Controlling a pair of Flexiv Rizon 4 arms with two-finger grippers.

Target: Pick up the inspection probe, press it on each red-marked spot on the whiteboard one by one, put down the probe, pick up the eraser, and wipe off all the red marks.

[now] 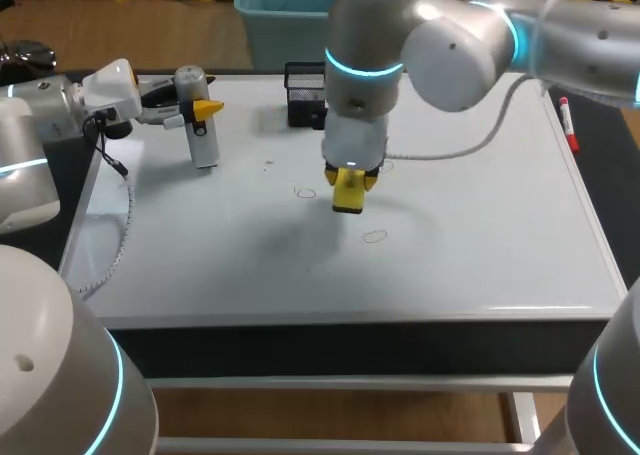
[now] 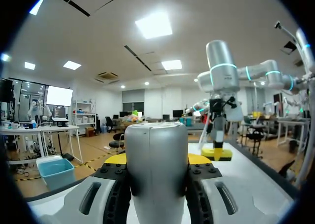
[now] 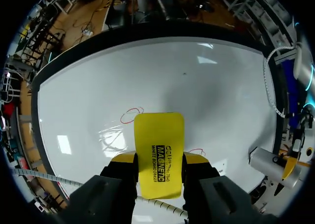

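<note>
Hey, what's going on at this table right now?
The right pincer holds the yellow eraser low at the whiteboard, among red marks that are not yet wiped off. The left pincer grips the inspection probe upright near the board's left end. Whether the eraser touches the board is unclear.

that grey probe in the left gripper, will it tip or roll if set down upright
Probably tippy: the probe, held upright by the left gripper, is tall and narrow with a small base. Its body looks round in the left wrist view, so once over it would likely roll. The smooth grey shell looks rigid, maybe a little slippery.
</note>
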